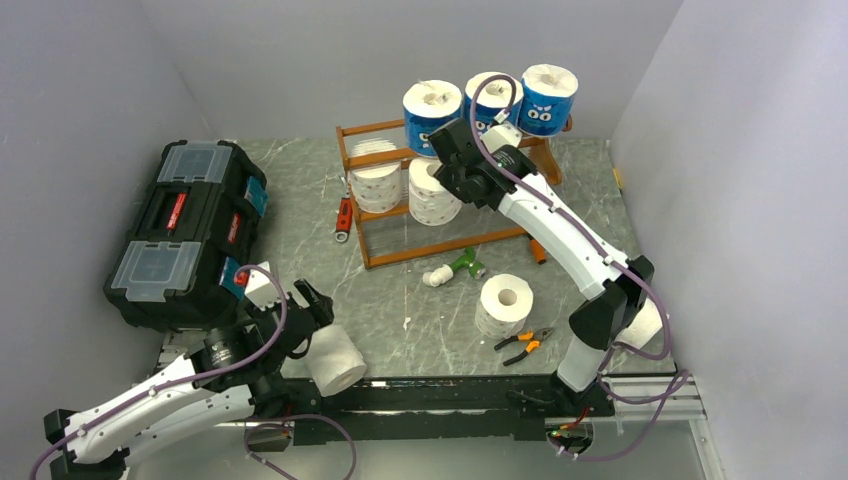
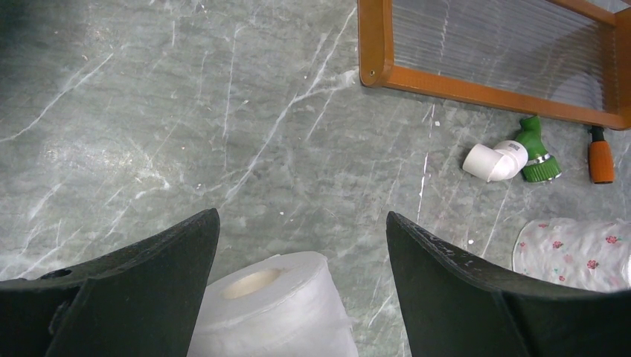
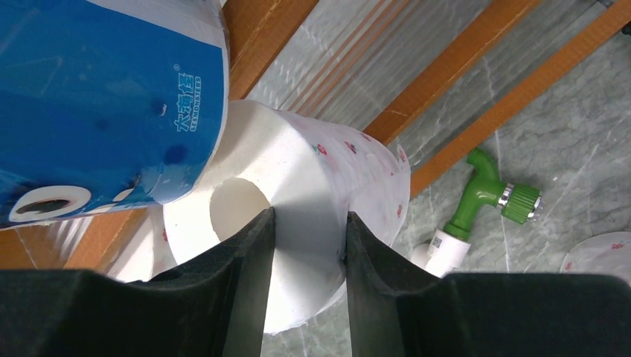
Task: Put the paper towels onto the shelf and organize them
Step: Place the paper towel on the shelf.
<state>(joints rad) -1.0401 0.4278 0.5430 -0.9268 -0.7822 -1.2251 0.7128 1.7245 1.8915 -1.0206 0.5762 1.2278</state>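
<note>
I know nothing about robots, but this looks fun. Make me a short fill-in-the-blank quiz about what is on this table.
1. The top tier of the shelf carries ___ blue-wrapped paper towels.
2. The right arm's fingers pinch the wall of a ___ roll with tiny red flowers.
3. The left arm's fingers stand ___ on either side of a plain white roll.
4. In the overhead view, the black toolbox stands to the shelf's ___.

Missing words: three; white; open; left.
</note>
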